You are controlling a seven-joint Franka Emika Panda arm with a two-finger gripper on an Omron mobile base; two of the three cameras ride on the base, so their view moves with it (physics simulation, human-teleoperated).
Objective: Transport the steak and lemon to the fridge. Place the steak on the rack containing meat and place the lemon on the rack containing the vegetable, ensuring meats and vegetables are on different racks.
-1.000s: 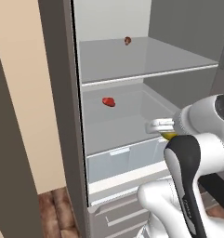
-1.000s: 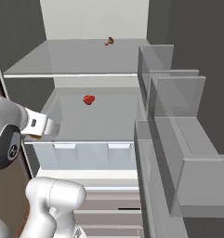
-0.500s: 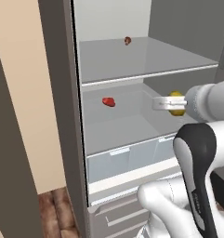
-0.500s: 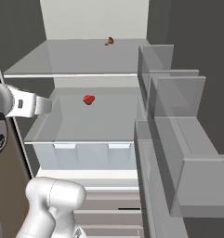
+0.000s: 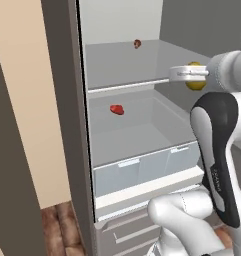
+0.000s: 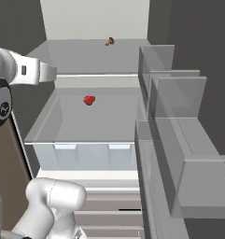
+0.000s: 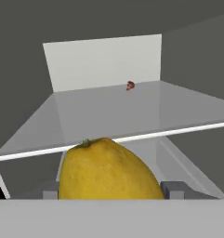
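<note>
Lemon (image 7: 107,169) pinched in the gripper (image 5: 192,74), level with the pale front edge of the upper rack (image 7: 132,111), just outside the fridge (image 5: 62,125); vegetable (image 7: 130,85) far back; could clip that edge going in; could roll once released.

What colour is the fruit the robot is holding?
The lemon is bright yellow with a tiny green stem end. The hand view shows it best.
</note>
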